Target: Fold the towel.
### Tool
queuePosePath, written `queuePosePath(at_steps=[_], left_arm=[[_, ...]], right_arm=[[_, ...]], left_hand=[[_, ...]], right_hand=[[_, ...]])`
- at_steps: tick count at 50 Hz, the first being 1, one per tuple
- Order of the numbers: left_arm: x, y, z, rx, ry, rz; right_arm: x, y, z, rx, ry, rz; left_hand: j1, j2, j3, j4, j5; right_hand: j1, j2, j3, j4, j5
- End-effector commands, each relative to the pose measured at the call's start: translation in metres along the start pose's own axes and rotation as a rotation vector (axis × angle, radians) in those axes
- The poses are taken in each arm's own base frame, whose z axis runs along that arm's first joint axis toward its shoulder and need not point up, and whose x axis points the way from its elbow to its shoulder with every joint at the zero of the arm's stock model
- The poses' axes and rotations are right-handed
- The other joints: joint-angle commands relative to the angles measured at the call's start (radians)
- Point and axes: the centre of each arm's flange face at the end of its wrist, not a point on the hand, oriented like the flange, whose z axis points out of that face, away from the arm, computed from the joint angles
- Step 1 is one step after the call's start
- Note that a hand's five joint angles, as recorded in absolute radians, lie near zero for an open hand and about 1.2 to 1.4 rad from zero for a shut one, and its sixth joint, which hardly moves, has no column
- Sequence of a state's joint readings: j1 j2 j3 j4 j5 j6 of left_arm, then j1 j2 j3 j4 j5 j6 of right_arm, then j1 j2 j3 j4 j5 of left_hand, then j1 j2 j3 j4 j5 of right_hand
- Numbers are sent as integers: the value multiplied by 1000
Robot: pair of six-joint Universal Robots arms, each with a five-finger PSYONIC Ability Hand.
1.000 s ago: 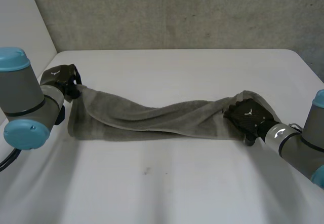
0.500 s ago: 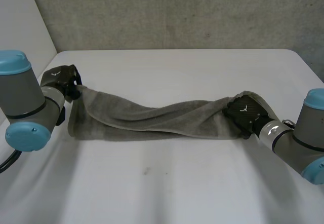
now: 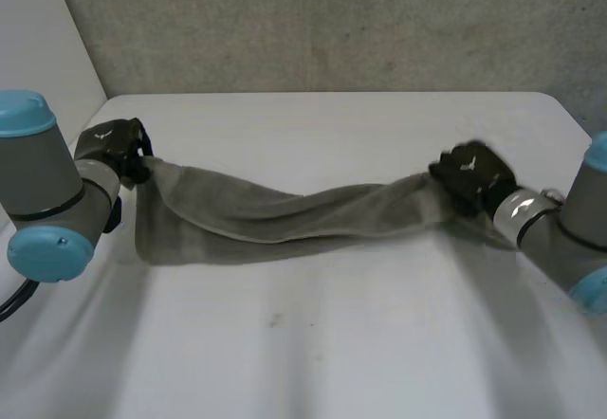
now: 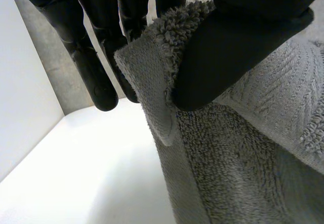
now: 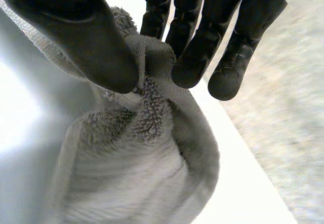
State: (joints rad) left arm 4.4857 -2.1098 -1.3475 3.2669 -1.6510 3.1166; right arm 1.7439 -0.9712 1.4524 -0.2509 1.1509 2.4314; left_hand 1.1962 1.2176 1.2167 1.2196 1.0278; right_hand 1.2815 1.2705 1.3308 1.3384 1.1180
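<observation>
A grey towel (image 3: 275, 218) stretches in a long bunched band across the white table (image 3: 332, 343). My left hand (image 3: 116, 149) holds its left end; in the left wrist view the thumb (image 4: 228, 51) pinches the towel's edge (image 4: 167, 36) against the fingers (image 4: 96, 72). My right hand (image 3: 471, 174) holds the right end, lifted off the table. In the right wrist view the thumb (image 5: 86, 36) and fingers (image 5: 202, 46) pinch a gathered fold of towel (image 5: 147, 112), which hangs below the hand.
A grey concrete wall (image 3: 332, 21) runs behind the table's far edge. A white panel (image 3: 38, 49) stands at the table's left side. Bare tabletop lies in front of the towel.
My right hand closed on the towel's right end and lifted it up and back. The towel's right part rose off the table. The left hand stayed put.
</observation>
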Motion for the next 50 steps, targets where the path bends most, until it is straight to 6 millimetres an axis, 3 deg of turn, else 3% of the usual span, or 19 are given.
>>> queuePosePath(at_steps=[1, 5, 7, 10, 12, 15, 21, 25, 29, 31, 34, 40, 42, 43, 45, 46, 47, 48, 50], left_arm=[[5, -27, -19, 44, 17, 4], [4, -44, -35, 66, 22, 36], [4, -67, -55, 114, 32, 109], [5, -79, -65, 142, 35, 158], [4, -99, -85, 191, 35, 259], [5, -120, -107, 249, 41, 331], [6, -129, -127, 255, 69, 358], [8, -112, -131, 164, 110, 368], [9, -94, -130, 83, 145, 376], [11, -67, -114, -16, 166, 380], [12, -48, -95, -83, 177, 385], [19, -40, -55, -84, 184, 382], [25, -55, -26, -5, 166, 372], [25, -55, -26, -4, 166, 372], [27, -94, -7, 156, 128, 347], [27, -94, -7, 157, 128, 347], [28, -120, -4, 262, 102, 310], [28, -120, -4, 263, 102, 309], [25, -166, -6, 451, 53, 182]], right_arm=[[49, -68, -29, 128, 119, 106], [62, -91, -46, 124, 122, 123], [79, -115, -67, 88, 117, 139], [90, -124, -77, 59, 121, 153], [108, -136, -95, 12, 122, 178], [116, -147, -108, -23, 107, 204], [111, -158, -121, -57, 47, 230], [97, -149, -124, -133, -58, 259], [76, -120, -112, -242, -175, 260], [71, -112, -108, -267, -200, 246], [65, -98, -95, -284, -231, 243], [63, -81, -59, -250, -190, 228], [65, -88, -33, -176, -87, 191], [65, -88, -33, -176, -87, 191], [78, -113, -14, -22, 43, 140], [78, -114, -14, -22, 44, 140], [87, -130, -9, 84, 109, 117], [87, -130, -9, 85, 110, 117], [110, -159, -8, 286, 234, 128]], left_hand=[[200, 179, 180, 177, 194], [200, 179, 180, 177, 194], [200, 179, 180, 177, 194], [200, 179, 180, 177, 194], [200, 179, 180, 177, 194], [200, 179, 180, 177, 194], [200, 179, 180, 177, 194], [200, 179, 180, 177, 194], [200, 179, 180, 177, 194], [200, 179, 180, 177, 194], [200, 179, 180, 177, 194], [200, 179, 180, 177, 194], [200, 179, 180, 177, 194], [200, 179, 180, 177, 194], [200, 179, 180, 177, 194], [200, 179, 180, 177, 194], [200, 179, 180, 177, 194], [200, 179, 180, 177, 194], [200, 179, 180, 177, 194]], right_hand=[[115, 126, 65, 58, 104], [115, 126, 65, 58, 104], [115, 126, 65, 58, 104], [115, 126, 65, 58, 104], [115, 126, 65, 58, 104], [115, 126, 65, 58, 104], [115, 126, 65, 58, 104], [115, 126, 65, 58, 104], [115, 126, 65, 58, 104], [115, 126, 65, 58, 104], [115, 126, 65, 58, 104], [115, 126, 65, 58, 104], [115, 126, 65, 58, 104], [115, 126, 65, 58, 104], [115, 126, 65, 58, 104], [115, 126, 65, 58, 104], [115, 126, 65, 58, 104], [115, 126, 65, 58, 104], [115, 126, 65, 58, 104]])
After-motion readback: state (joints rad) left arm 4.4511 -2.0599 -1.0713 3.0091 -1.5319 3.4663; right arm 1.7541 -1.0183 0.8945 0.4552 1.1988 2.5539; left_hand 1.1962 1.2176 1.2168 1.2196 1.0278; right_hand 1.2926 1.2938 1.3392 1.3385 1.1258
